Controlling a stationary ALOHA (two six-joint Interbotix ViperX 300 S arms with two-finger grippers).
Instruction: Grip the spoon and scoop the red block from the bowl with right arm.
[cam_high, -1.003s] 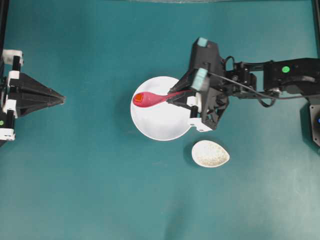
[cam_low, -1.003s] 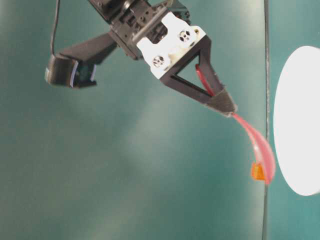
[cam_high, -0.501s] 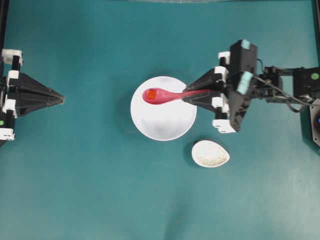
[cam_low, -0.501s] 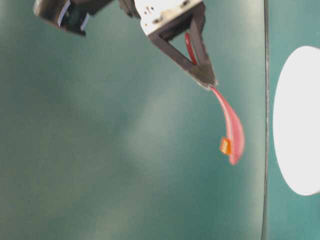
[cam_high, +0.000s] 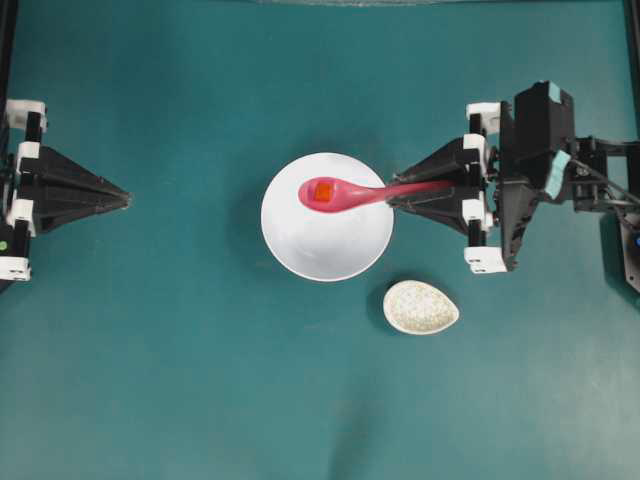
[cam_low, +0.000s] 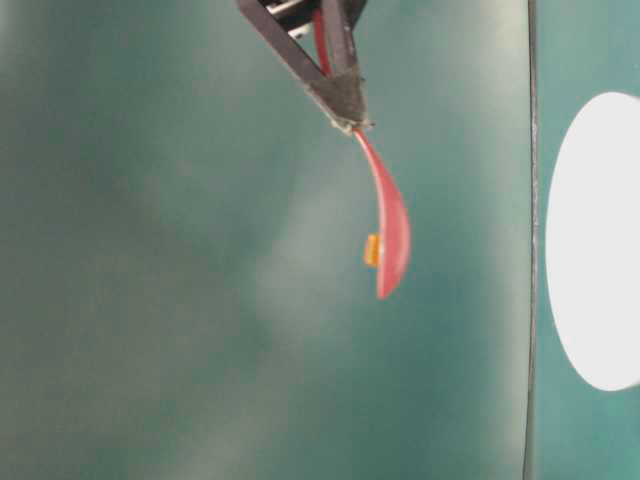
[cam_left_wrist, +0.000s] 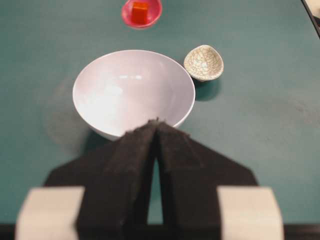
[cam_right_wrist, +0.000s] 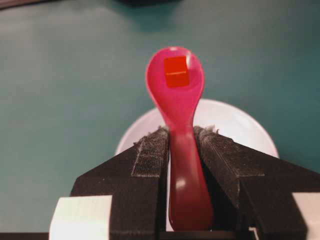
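One small red block (cam_high: 322, 192) sits loose in the scoop of the magenta spoon (cam_high: 350, 193), and nothing holds it there except the shallow hollow of the scoop. The right gripper (cam_high: 392, 194) is clamped on the spoon's handle, which the right wrist view shows pinched between both padded fingers (cam_right_wrist: 150, 155). From overhead the scoop hangs over the white bowl (cam_high: 300, 250) at about the bowl's middle, and the table-level view shows spoon and block raised clear of the bowl. The left gripper (cam_high: 125, 198) rests well apart at the bowl's nine o'clock with its jaws together and nothing between them. A speckled egg-shaped dish (cam_high: 421, 306) lies near the bowl at roughly its four o'clock. The scoop itself looks done; the risk now is losing the block. It lies toward the far end of the scoop, so any downward tilt of the tip, a roll of the wrist or a sudden jerk could slide it over the lip. The glossy handle could also twist between the pads, though the grip falls around its middle, and that would tip the load out. While the scoop is over the bowl a spill would likely land inside; beyond the rim it would drop onto the table.
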